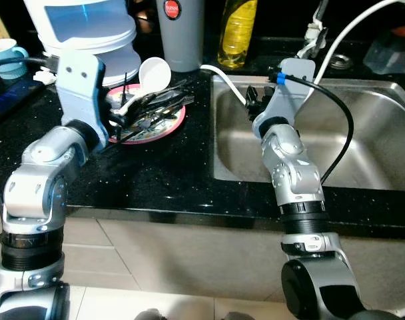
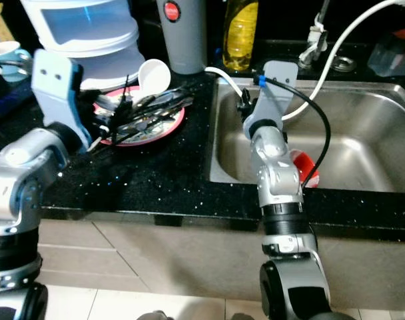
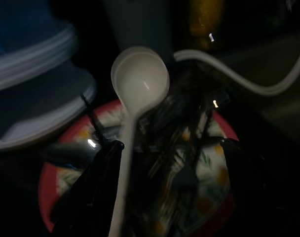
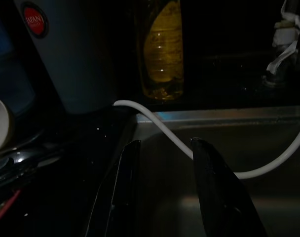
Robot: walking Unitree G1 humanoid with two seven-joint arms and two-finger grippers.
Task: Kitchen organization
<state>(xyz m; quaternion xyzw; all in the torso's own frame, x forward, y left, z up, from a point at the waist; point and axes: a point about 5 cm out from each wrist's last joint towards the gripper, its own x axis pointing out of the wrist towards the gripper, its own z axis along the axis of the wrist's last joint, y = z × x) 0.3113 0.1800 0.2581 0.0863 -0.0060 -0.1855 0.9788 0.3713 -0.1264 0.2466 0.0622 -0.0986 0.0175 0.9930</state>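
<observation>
A red-rimmed flowered plate (image 1: 170, 127) lies on the black counter (image 1: 156, 173) left of the sink. On it rest a white ladle (image 1: 153, 72) and several dark utensils (image 1: 161, 100). My left gripper (image 1: 130, 112) is low over the plate's near side and open. In the left wrist view its fingers (image 3: 98, 173) straddle the pile, the ladle handle (image 3: 121, 187) lying close to one finger; nothing is gripped. My right gripper (image 1: 253, 100) hovers open over the sink's left rim, empty, with a white hose (image 4: 155, 123) beyond its fingers (image 4: 125, 177).
The steel sink (image 1: 369, 133) fills the right side, with a red item (image 2: 304, 167) in its basin. Behind stand a yellow bottle (image 1: 237, 30), a grey canister (image 1: 181, 33), a white and blue appliance (image 1: 89, 30), a pale blue cup (image 1: 6, 53) and the tap (image 1: 316, 30).
</observation>
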